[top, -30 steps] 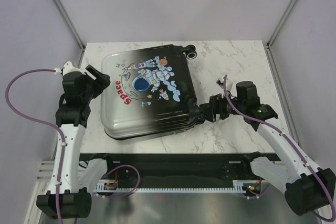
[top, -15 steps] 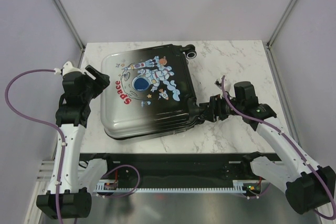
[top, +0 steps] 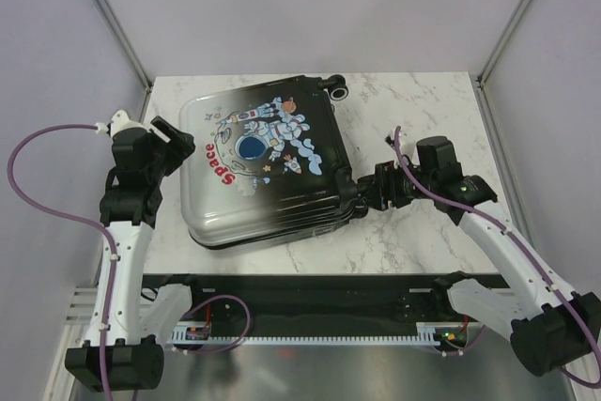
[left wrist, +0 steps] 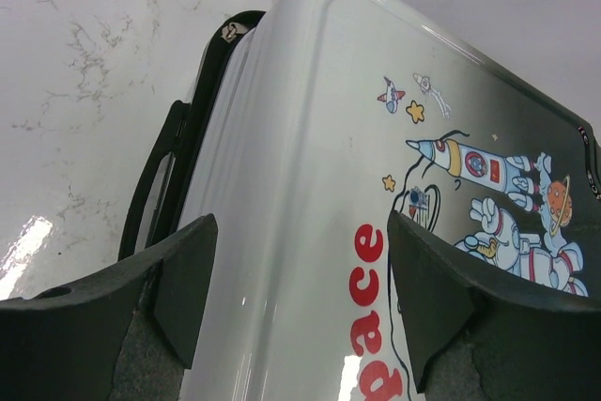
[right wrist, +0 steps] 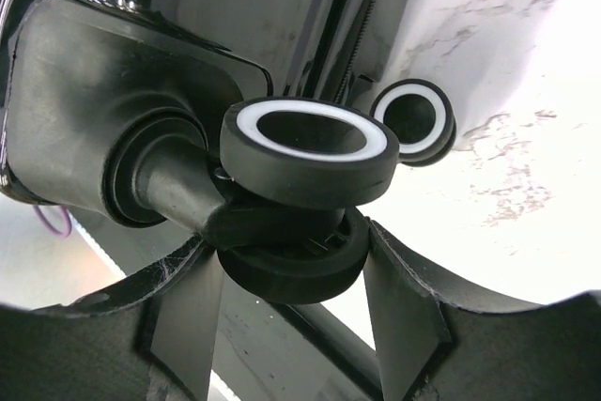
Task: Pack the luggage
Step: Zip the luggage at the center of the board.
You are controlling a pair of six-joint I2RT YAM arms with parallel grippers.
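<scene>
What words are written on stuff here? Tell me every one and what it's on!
"Space": big red letters on the shell of the luggage, next to the cartoon astronaut.
"pace": the same word, cut off at the picture's edge in the left wrist view.
Marks on the little rocket: too small to read.
Small badge by the zip: too blurred to read.
No other words show.
</scene>
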